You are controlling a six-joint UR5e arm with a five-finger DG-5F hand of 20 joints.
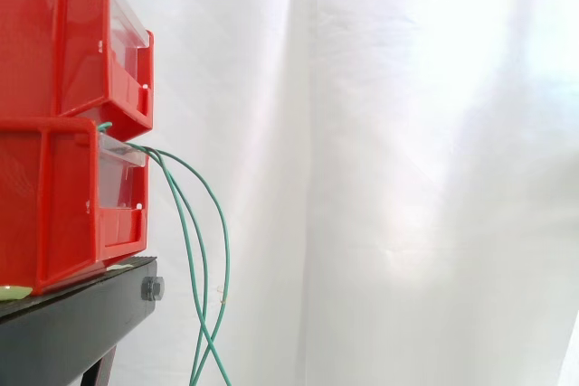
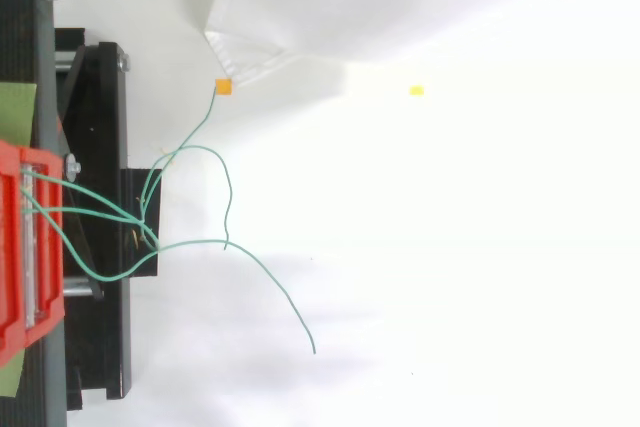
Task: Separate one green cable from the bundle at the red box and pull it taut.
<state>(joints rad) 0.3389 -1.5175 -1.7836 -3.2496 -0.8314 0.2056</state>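
Observation:
Two red boxes are stacked at the left of the side view, an upper one [image 1: 63,38] and a lower one [image 1: 54,201], on a black stand [image 1: 72,323]. A bundle of thin green cables [image 1: 204,259] comes out between the boxes, arches down and crosses near the bottom edge. From above, the red box [image 2: 25,247] sits at the left edge and the green cables [image 2: 110,217] fan out from it across the stand onto the white floor. One cable ends at a small orange tag [image 2: 224,87]; another trails to a loose end [image 2: 313,350].
A white curtain [image 1: 407,169] hangs behind the work. In the top view the curtain's lower hem [image 2: 300,37] lies on the floor near the orange tag, and a small yellow mark [image 2: 416,90] sits on the floor to the right. The black stand's frame [image 2: 100,247] reaches under the cables.

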